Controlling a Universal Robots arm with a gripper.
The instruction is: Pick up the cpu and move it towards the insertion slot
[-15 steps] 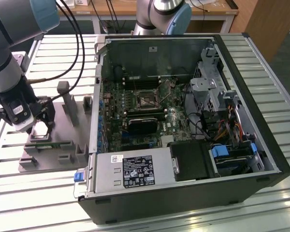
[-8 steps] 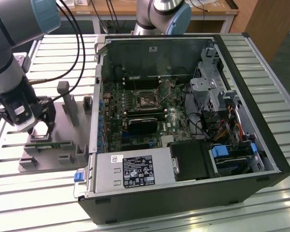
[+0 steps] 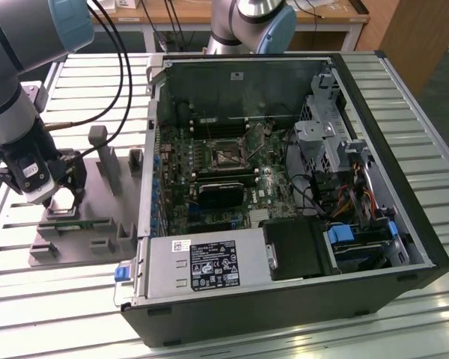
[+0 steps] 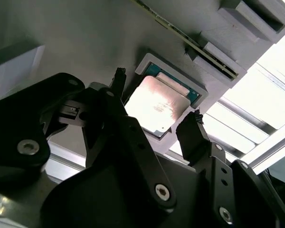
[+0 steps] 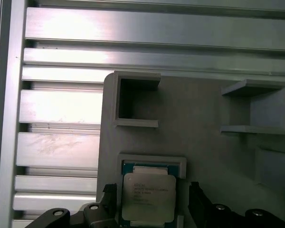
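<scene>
Narrowly, jaws astride cpu [image 4: 156,102] edges

A slatted aluminium counter [image 3: 60,321] gleams under bright light. Behind it stands a wooden desk [image 3: 183,11] on white legs.

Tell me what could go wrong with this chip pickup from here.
The open end effector straddles the cpu, which lies in a raised pale holder; a finger may catch that rim instead of the chip's edge. The cpu is flat and shiny, so it might slip or tilt when gripped.
</scene>
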